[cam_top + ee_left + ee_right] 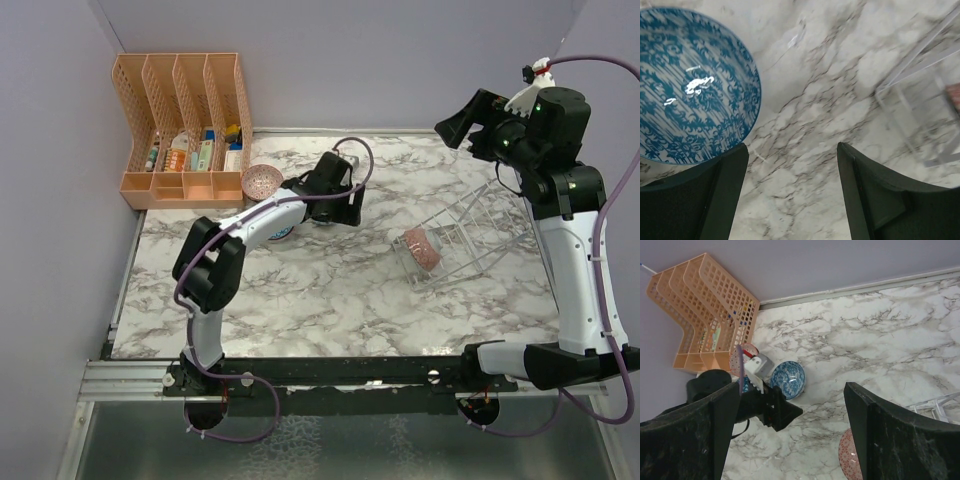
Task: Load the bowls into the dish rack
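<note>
A blue patterned bowl (690, 85) lies on the marble just left of my left gripper (791, 147), whose left finger (725, 190) overlaps its rim in the view. That gripper is open, with only bare marble between its fingers. From above, my left gripper (342, 210) hides most of this bowl. The clear dish rack (470, 235) stands tilted at centre right with a pink-red bowl (422, 248) in its near end. A pink bowl (262, 181) sits by the orange organizer, and a teal-blue bowl (282, 234) lies under the left forearm. My right gripper (457, 125) hangs high over the rack, open and empty.
An orange slotted organizer (185, 125) with small items fills the back left corner. Purple walls close off the back and left sides. The table's near edge carries the black rail (330, 372) with both arm bases.
</note>
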Tool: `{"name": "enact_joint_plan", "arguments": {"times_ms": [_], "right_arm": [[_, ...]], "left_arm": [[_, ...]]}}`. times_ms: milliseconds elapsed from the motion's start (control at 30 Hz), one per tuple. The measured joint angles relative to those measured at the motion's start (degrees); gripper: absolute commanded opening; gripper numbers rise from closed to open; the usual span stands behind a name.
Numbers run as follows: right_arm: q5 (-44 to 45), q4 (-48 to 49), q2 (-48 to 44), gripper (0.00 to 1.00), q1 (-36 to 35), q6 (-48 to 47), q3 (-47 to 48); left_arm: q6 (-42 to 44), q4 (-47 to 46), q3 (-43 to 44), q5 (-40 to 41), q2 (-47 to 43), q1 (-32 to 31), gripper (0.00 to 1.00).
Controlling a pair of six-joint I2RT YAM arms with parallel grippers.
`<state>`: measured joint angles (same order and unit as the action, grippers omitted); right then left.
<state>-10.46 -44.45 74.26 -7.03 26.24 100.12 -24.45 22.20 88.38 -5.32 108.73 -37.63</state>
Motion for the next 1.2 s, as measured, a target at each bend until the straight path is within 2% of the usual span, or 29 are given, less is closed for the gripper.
{"name": "enact_joint_plan", "arguments": {"times_ms": [233,467,733,767,833,933,1200], "right_arm": [[0.02,0.00,0.00,0.85,0.00,0.00,0.00],[0.02,-0.02,0.00,0.85,0.02,-0.02,0.00],[0.04,-0.07,0.22,0.85,0.00,-0.02,0.00],[0.07,-0.07,0.31,0.85,0.00,-0.02,0.00],[0.07,-0.07,0.44,0.85,0.00,-0.04,0.00],[0.09,-0.07,0.66,0.85,0.00,-0.04,0.00],[0.13,-0.37,1.20,0.85,0.02,-0.28,0.00]], "left_arm": [[6.40,3.61,-0.57,2.23,4.44,0.00,0.74],[11.63,1.18,-0.55,6.19,4.66,-0.11,0.75],[14.69,-2.95,-0.55,6.91,4.63,-0.26,0.75],[15.04,-3.54,-0.55,6.91,4.63,-0.26,0.73],[15.50,-4.11,-0.55,6.93,4.63,-0.26,0.63],[16.81,-4.15,0.44,7.15,5.35,-0.26,0.52],[20.13,-4.87,2.05,10.80,10.43,-0.24,0.52]]}}
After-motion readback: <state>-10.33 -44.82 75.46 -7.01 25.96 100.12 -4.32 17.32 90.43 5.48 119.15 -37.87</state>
